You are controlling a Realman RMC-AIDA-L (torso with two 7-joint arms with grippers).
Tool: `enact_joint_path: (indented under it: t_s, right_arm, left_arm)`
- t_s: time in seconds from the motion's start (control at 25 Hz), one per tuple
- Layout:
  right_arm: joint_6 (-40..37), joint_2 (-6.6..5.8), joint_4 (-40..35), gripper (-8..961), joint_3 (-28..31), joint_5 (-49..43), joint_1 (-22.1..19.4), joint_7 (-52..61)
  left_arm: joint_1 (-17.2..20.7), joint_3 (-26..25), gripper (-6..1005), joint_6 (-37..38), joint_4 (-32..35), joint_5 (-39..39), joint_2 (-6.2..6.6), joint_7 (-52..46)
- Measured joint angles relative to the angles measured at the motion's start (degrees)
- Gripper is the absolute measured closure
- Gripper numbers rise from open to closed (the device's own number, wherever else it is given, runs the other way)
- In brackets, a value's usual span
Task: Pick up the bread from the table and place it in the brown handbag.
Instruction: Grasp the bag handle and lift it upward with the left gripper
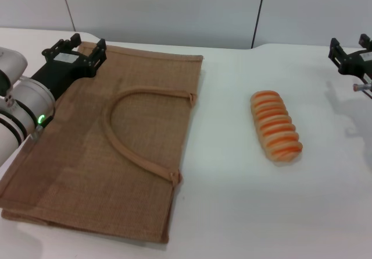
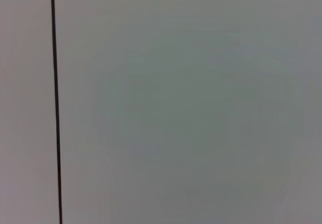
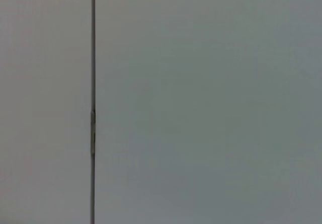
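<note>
Smooth white table (image 1: 232, 212): flat woven-jute brown handbag (image 1: 75, 171), glossy ridged bread (image 1: 276, 125).

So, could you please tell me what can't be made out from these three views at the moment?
- The brown handbag: in the head view it lies flat, so its opening and inside are hidden; the left hand covers its far corner.
- The right hand: cut off by the head view's right edge.
- Both wrist views: only a blank wall panel with a dark seam, showing nothing of the bread or the table.
</note>
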Motion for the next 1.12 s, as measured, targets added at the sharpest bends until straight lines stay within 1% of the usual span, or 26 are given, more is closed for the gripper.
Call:
enact_joint_path:
  t_s: [0.48,0.64,0.68,0.72,0.8,0.92,1.12]
  right_arm:
    - [0.7,0.01,0.0,289,0.1,0.0,0.1,0.0]
    - [1.4,0.01,0.0,289,0.2,0.0,0.2,0.0]
    - [1.4,0.01,0.0,289,0.2,0.0,0.2,0.0]
    - [1.4,0.01,0.0,289,0.2,0.0,0.4,-0.1]
    - [1.5,0.01,0.0,288,0.2,0.0,0.5,-0.1]
    - [1.6,0.01,0.0,288,0.1,0.0,0.2,-0.2]
    - [2.4,0.01,0.0,288,0.0,0.0,0.4,-0.2]
  left_arm:
    - [-0.5,0.1,388,-0.1,0.0,0.1,0.07,-0.4]
    - [-0.7,0.5,389,0.1,1.0,3.0,0.5,-1.9]
    - [-0.6,0.5,389,0.5,2.5,5.9,0.91,-4.5]
    - [-0.6,0.5,389,0.5,2.5,5.9,0.91,-4.5]
    - [-0.6,0.5,389,0.6,3.6,8.9,1.4,-7.7]
    - [-1.2,0.5,390,1.9,5.6,16.2,2.24,-14.4]
    - [-0.2,0.3,391,6.5,13.7,30.5,3.47,-27.6]
